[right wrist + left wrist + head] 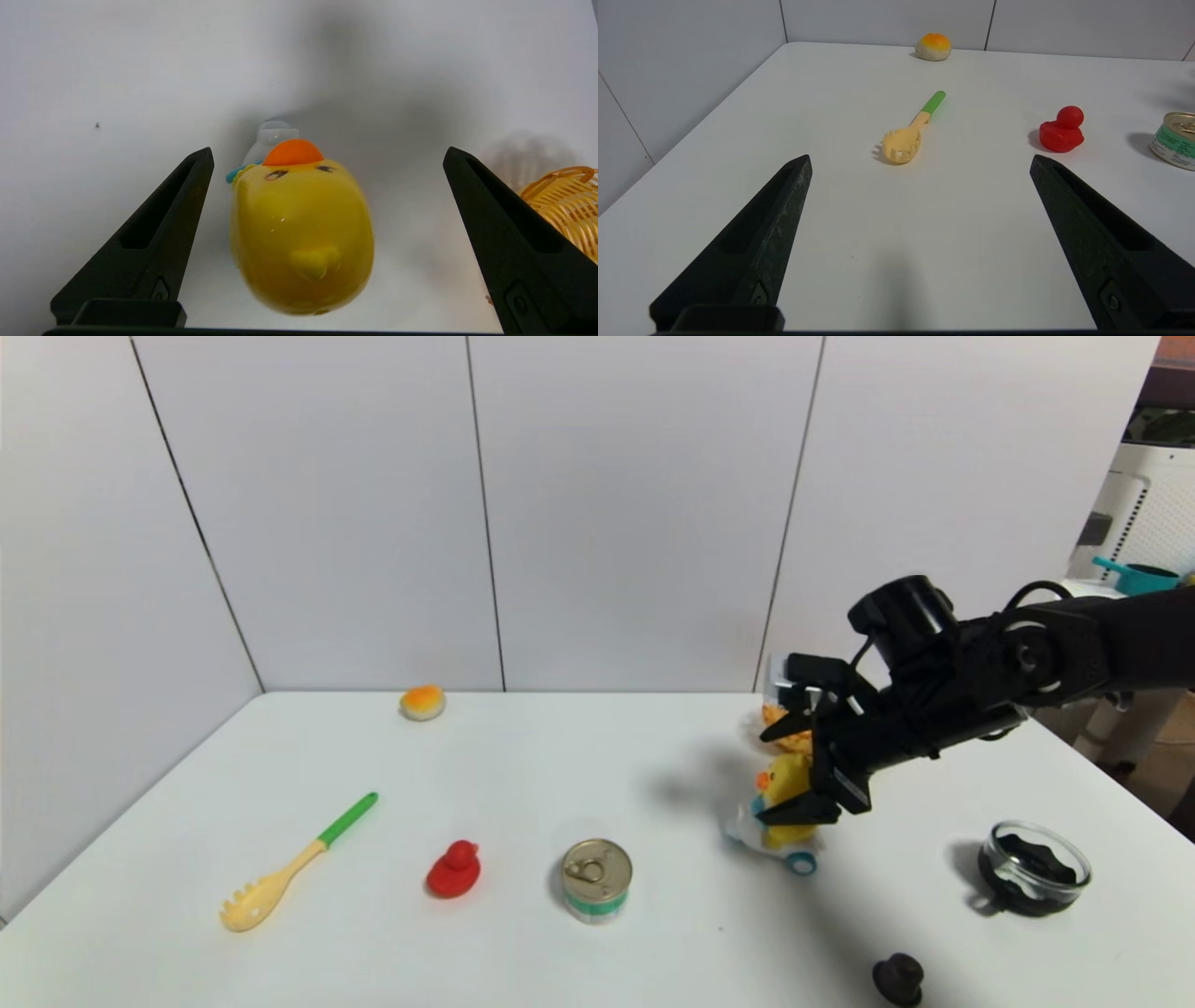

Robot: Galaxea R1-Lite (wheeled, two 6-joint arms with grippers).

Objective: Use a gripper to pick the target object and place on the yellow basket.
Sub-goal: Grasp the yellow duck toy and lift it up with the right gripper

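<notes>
Yellow duckling [301,233] sits between the right gripper's [327,158] open jaws; closing comes next, then carrying to the basket [565,205] at two o'clock.

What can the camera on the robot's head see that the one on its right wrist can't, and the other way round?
Only the head view shows the pasta spoon, red duck, tin can, glass bowl and small bun on the table. Only the right wrist view shows both fingers of the right tool standing wide apart, clear of the duckling's sides. Both show the yellow duckling between them and the yellow basket close beside it.
</notes>
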